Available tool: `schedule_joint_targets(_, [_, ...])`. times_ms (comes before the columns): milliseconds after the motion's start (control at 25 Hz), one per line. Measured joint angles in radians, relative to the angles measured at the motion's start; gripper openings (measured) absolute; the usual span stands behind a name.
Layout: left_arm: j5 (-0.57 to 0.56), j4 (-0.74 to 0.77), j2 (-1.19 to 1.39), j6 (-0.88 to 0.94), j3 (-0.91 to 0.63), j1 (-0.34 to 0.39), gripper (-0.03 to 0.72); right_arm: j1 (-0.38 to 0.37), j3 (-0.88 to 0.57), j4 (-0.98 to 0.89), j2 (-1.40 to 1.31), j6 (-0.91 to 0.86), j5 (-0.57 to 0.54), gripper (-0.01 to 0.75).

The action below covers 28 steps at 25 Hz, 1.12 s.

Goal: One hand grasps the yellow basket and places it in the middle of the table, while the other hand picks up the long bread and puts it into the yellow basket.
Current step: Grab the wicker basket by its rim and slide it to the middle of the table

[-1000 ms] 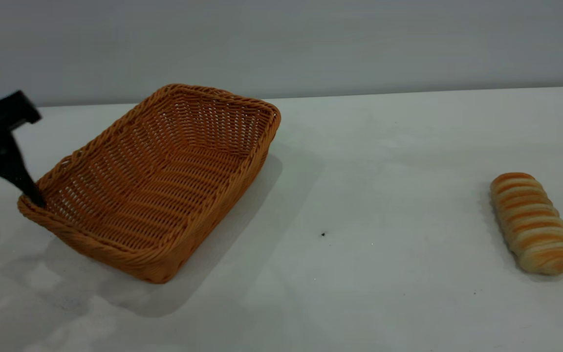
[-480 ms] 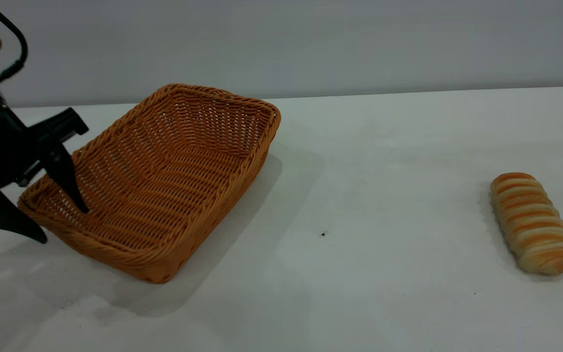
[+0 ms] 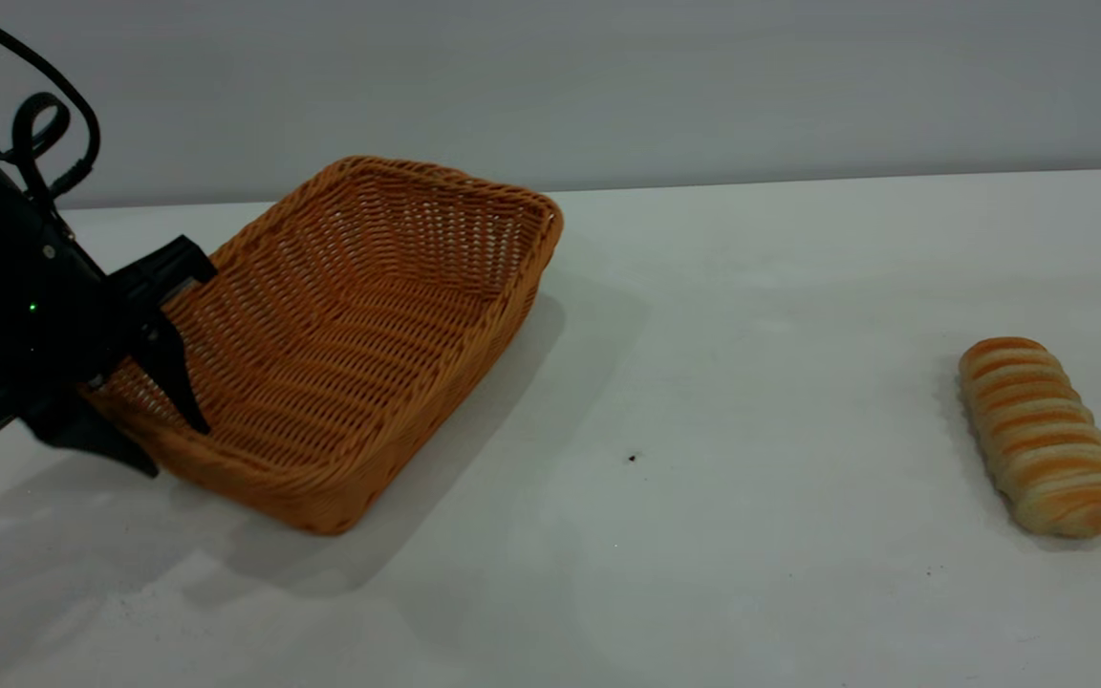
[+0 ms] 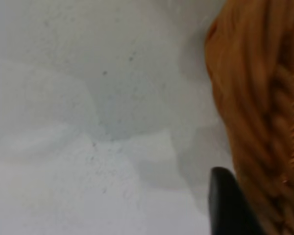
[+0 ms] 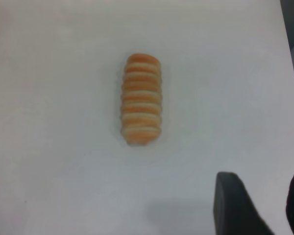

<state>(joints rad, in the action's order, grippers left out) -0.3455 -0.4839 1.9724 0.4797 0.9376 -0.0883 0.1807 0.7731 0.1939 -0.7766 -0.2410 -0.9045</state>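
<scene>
The left end effector (image 3: 173,444) is closing on the yellow basket (image 3: 359,334) rim, shifting it slightly right.

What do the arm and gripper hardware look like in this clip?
The left gripper is matte black with two pointed, tapering fingers. Its body is a bulky black block with a small green light, and a black cable loops above it. The right gripper shows only in its wrist view, as two dark grey, rounded fingertips.

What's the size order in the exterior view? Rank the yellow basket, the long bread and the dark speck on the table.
1. yellow basket
2. long bread
3. dark speck
The table carries all three.
</scene>
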Motion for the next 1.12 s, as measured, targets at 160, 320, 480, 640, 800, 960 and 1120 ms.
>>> schedule_joint_targets(160, [0.037,-0.024,0.0,-0.001,0.008,0.0,0.14,0.0,0.0,0.0,0.0,0.0,0.0,0.305])
schedule_joint_targets(320, [0.037,-0.022,0.002,-0.033,0.009,-0.002,0.128,0.0,0.0,0.001,0.0,0.0,0.0,0.305])
schedule_joint_targets(480, [0.012,-0.04,0.003,-0.088,0.03,-0.002,0.128,0.0,0.0,0.002,0.0,0.0,0.0,0.305])
schedule_joint_targets(640, [-0.083,-0.12,0.005,-0.268,0.099,-0.004,0.128,0.0,0.0,0.002,0.0,0.0,0.0,0.305])
schedule_joint_targets(800, [-0.182,-0.251,0.005,-0.498,0.162,-0.02,0.128,0.0,0.0,0.002,0.0,0.0,0.0,0.305])
schedule_joint_targets(960, [-0.231,-0.307,0.006,-0.649,0.188,-0.046,0.128,0.0,0.0,0.001,0.0,0.0,-0.001,0.305])
schedule_joint_targets(1120, [-0.255,-0.306,0.006,-0.689,0.188,-0.05,0.128,0.0,0.0,-0.001,0.0,0.0,-0.003,0.305])
